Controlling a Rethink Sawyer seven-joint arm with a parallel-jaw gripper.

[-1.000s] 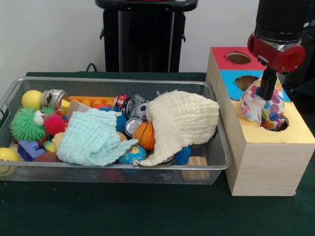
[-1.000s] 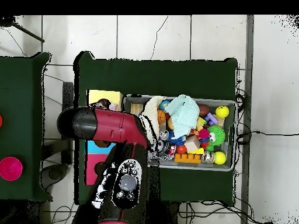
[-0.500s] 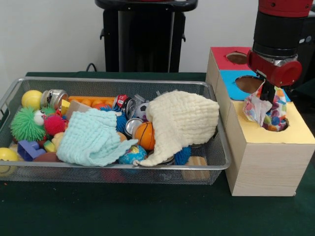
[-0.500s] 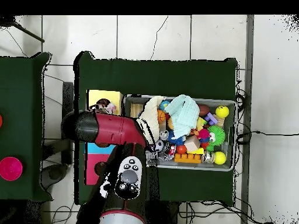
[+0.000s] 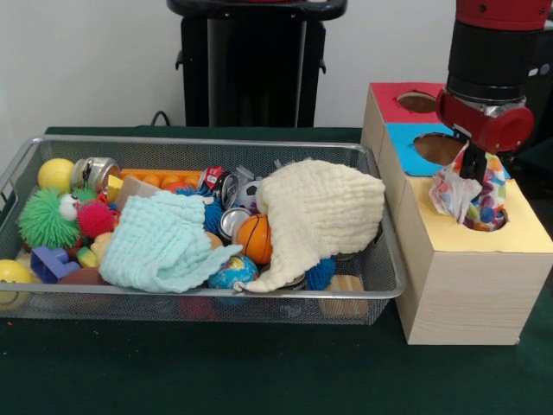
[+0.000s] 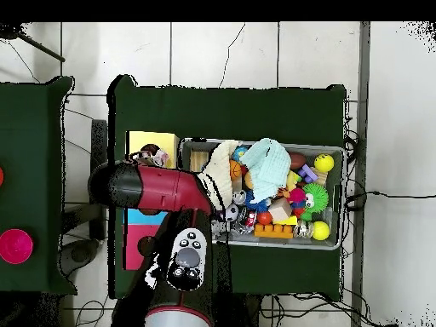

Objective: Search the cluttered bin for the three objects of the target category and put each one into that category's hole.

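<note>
Even indoor light, soft faint shadows, no glare, front view slightly soft

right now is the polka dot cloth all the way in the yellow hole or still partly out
Partly out. The polka dot cloth bunches above the yellow hole, its lower end inside, its top under the gripper.

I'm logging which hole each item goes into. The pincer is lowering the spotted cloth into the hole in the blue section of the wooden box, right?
Not quite. The spotted cloth sits at the hole in the yellow section of the wooden box, not the blue one, whose hole is empty. The front view shows this. The pincer is above the cloth there.
</note>
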